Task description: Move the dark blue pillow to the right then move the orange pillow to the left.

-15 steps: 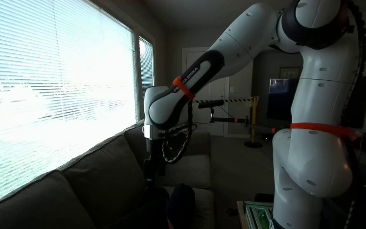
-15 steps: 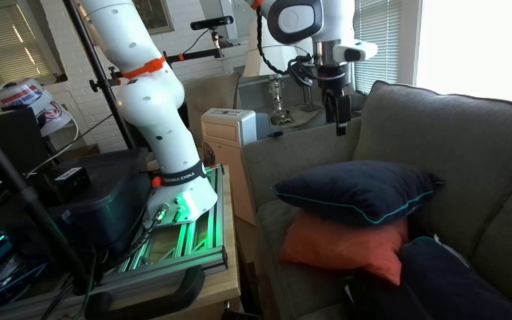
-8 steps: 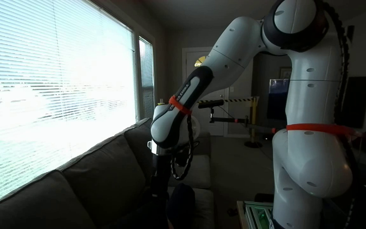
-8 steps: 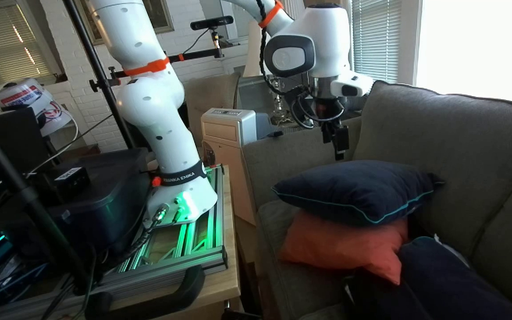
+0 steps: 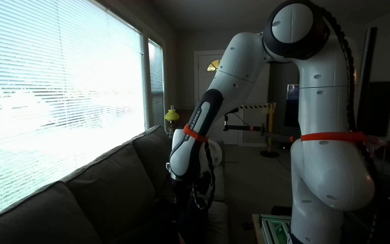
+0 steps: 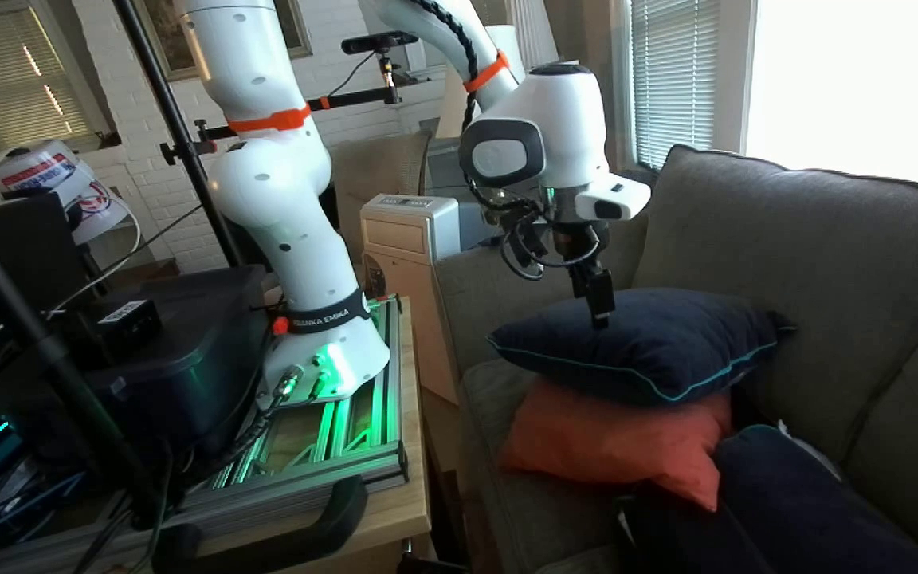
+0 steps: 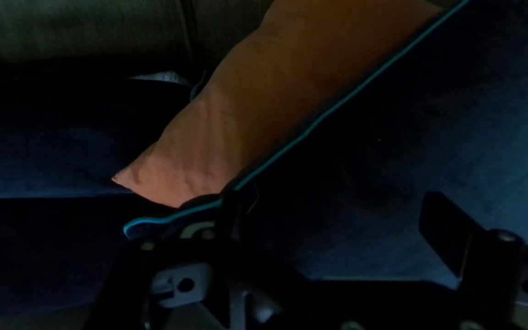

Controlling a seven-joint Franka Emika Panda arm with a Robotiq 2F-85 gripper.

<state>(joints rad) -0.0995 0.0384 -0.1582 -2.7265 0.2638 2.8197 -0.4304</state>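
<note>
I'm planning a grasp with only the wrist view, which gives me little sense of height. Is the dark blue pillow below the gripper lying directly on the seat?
Observer: No. In an exterior view, that dark blue pillow is propped above the seat by the orange pillow.
Operator: What is behind those two, as that view looks?
Observer: The sofa armrest rises behind them.
Operator: And past that?
Observer: A boxy pale unit stands on its outer side.

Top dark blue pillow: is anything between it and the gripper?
Nothing visible: in the wrist view, the open gripper faces the top dark blue pillow directly. The orange pillow lies beneath that pillow, not in between.
</note>
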